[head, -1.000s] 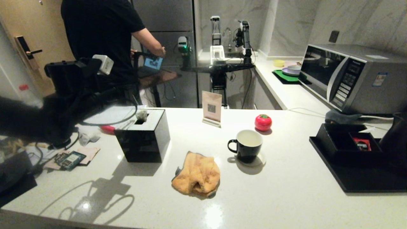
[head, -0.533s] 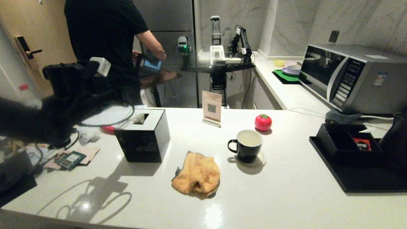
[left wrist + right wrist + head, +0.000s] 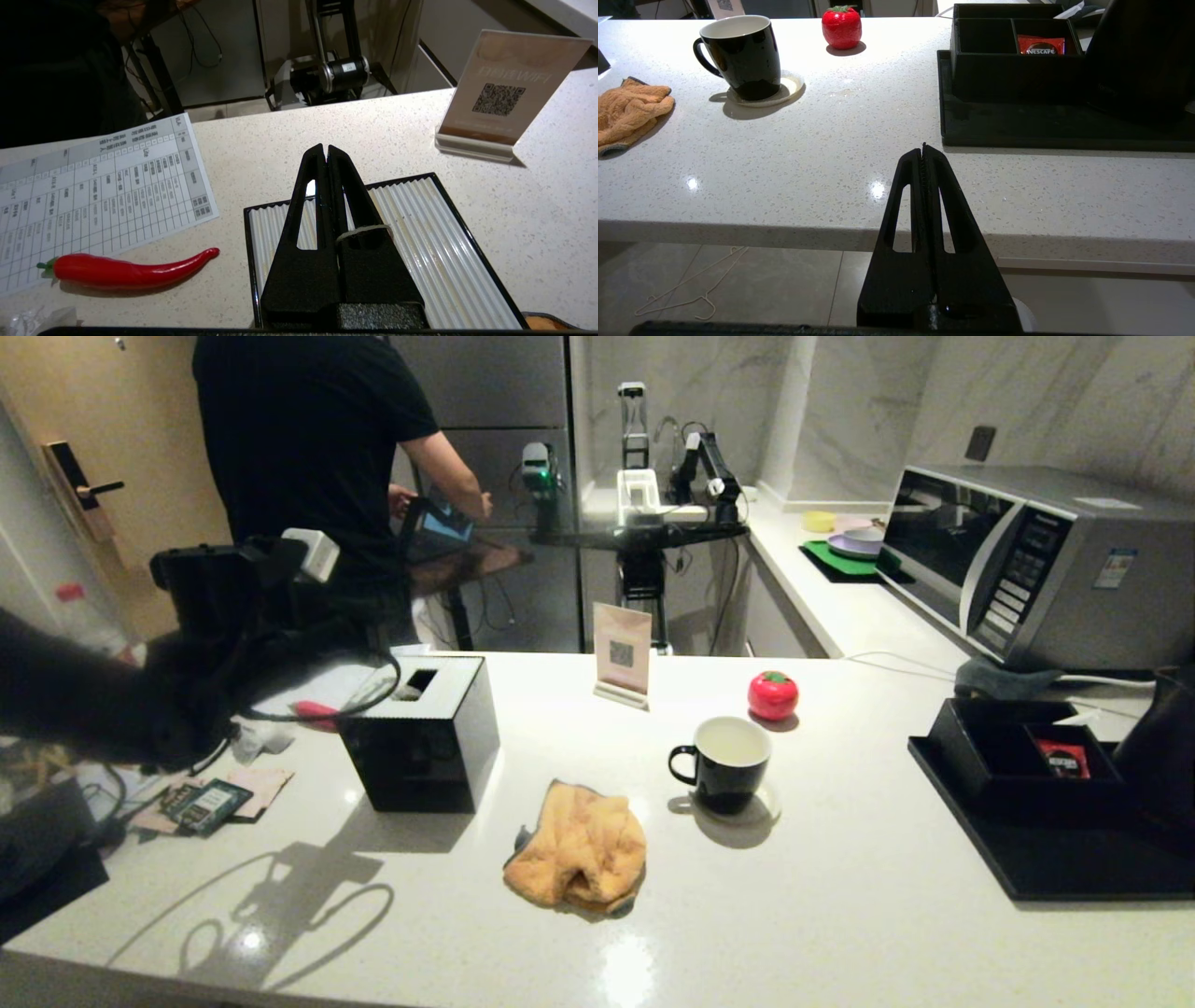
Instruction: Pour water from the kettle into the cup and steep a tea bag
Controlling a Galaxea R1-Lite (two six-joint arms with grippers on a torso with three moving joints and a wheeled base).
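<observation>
The cup (image 3: 724, 761), a black mug with a white inside, stands on a small coaster mid-counter; it also shows in the right wrist view (image 3: 740, 56). The black kettle (image 3: 1162, 747) stands on the black tray (image 3: 1055, 868) at the far right, cut off by the picture's edge. The tea bag is out of view. My left arm (image 3: 215, 616) reaches over the black box (image 3: 420, 733); the left gripper (image 3: 326, 148) is shut and empty above the box's ribbed white top. My right gripper (image 3: 923, 147) is shut and empty, low before the counter's front edge.
An orange cloth (image 3: 579, 845) lies left of the cup, a red tomato-shaped object (image 3: 773, 695) behind it. A compartment box (image 3: 1008, 756) holds a red sachet (image 3: 1060, 758). A sign (image 3: 623, 653), a red chili (image 3: 126, 270), a printed sheet (image 3: 93, 196), a microwave (image 3: 1027, 569) and a person (image 3: 308, 457) are in view.
My left arm has edged right and lower over the black box. A pale scrap seen at the box's slot earlier still shows, lower than before. The person behind has shifted a little.
</observation>
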